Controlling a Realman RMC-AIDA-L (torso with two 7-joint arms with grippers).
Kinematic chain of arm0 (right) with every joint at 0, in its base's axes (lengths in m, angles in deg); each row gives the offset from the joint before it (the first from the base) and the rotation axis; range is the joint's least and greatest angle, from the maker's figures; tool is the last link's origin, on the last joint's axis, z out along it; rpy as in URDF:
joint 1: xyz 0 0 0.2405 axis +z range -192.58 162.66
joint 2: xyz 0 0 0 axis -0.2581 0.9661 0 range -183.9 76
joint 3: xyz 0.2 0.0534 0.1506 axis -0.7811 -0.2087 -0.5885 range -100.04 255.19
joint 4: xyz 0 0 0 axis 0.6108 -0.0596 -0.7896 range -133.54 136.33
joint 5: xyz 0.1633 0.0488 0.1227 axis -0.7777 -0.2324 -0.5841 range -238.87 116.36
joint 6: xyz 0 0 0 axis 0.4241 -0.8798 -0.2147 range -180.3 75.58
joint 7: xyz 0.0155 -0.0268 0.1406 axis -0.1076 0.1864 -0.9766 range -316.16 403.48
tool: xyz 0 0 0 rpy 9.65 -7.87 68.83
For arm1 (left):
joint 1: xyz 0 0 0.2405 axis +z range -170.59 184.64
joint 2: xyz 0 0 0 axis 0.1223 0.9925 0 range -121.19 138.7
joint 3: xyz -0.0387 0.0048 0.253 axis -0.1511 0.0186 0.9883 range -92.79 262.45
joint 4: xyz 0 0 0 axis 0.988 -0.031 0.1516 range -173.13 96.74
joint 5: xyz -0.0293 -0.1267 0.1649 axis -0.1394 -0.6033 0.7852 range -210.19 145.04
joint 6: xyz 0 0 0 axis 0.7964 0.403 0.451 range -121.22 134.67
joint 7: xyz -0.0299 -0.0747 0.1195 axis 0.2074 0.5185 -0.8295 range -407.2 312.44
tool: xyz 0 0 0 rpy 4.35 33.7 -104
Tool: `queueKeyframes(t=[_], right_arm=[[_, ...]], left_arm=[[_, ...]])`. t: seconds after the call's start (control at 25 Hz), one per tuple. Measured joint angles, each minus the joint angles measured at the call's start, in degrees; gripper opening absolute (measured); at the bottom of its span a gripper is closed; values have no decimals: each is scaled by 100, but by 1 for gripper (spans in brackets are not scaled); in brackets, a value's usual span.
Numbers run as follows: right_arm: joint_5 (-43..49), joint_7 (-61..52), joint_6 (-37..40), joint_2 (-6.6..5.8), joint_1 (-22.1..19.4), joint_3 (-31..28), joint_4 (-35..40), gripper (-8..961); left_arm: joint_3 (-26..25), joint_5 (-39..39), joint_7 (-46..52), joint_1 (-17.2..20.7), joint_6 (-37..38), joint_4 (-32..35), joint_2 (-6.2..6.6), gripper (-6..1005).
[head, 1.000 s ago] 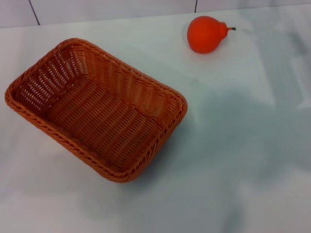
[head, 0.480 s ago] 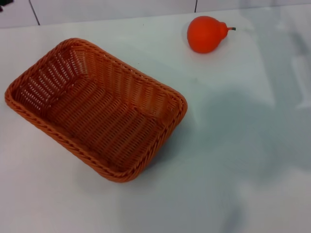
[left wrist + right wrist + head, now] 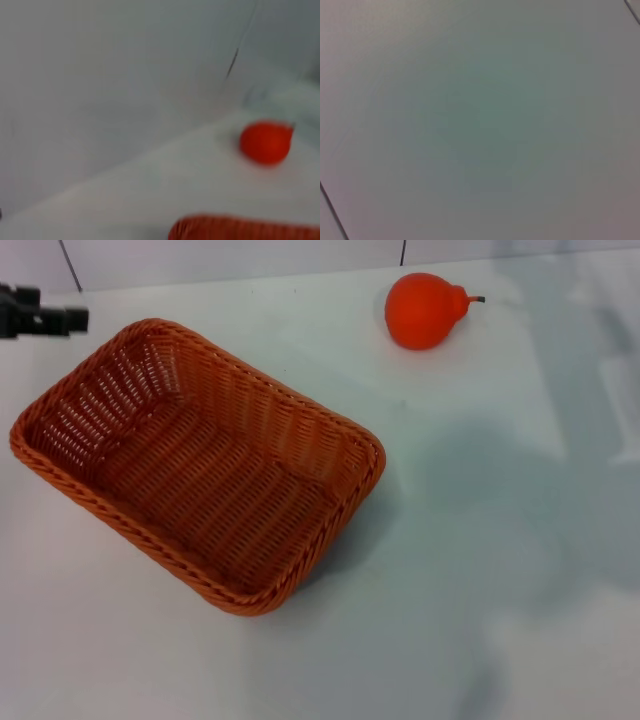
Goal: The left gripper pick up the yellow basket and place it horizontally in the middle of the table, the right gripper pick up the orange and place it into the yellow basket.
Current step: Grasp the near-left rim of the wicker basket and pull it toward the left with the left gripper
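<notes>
The basket [image 3: 200, 465], orange-brown wicker, lies at a slant on the left half of the white table [image 3: 480, 540]. It is empty. The orange [image 3: 425, 310] rests at the far side, right of the basket, with its stem pointing right. My left gripper [image 3: 60, 319] shows as slim black tips at the far left edge, just beyond the basket's far left corner and apart from it. In the left wrist view the orange [image 3: 265, 142] and a strip of the basket's rim [image 3: 240, 230] show. My right gripper is out of view.
A wall with dark seams [image 3: 70, 265] runs along the table's far edge. The right wrist view shows only a plain pale surface. A soft shadow lies on the table's right half [image 3: 500, 490].
My left gripper has come into the head view from the far left and now reaches near the basket's far left corner. The basket and the orange have not moved.
</notes>
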Motion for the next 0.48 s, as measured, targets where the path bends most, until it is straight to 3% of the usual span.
queueKeyframes(t=[0.16,0.36,0.48], right_arm=[[0,-12,0,0,-26,0,-20,919],[0,-58,0,2,-58,-1,-39,916],[0,-60,0,8,-62,0,-43,914]], left_arm=[[263,932,274,-349,-156,-43,-102,851],[285,1705,361,-624,-435,-132,-310,847],[310,2003,457,-740,-592,-266,-359,845]])
